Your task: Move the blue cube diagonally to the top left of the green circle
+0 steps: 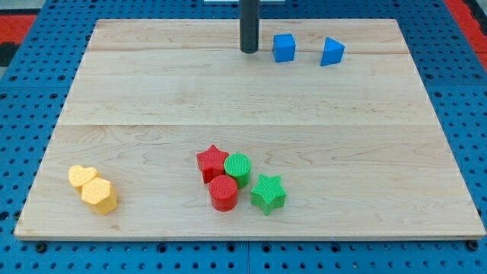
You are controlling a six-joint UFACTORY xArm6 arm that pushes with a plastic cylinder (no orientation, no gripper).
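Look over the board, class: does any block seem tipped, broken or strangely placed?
Nothing stands out. The blue cube and blue triangle sit flat near the view's top, my tip just left of the cube. The red star, green circle, red cylinder and green star cluster tidily.

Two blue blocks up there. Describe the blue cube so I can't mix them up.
Look along the wooden board's top edge, right of centre. The blue cube sits just right of my tip; the blue triangular block lies further right. The cube is square-faced.

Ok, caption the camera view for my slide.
My tip rests just left of the blue cube at the wooden board's top, far from the green circle.
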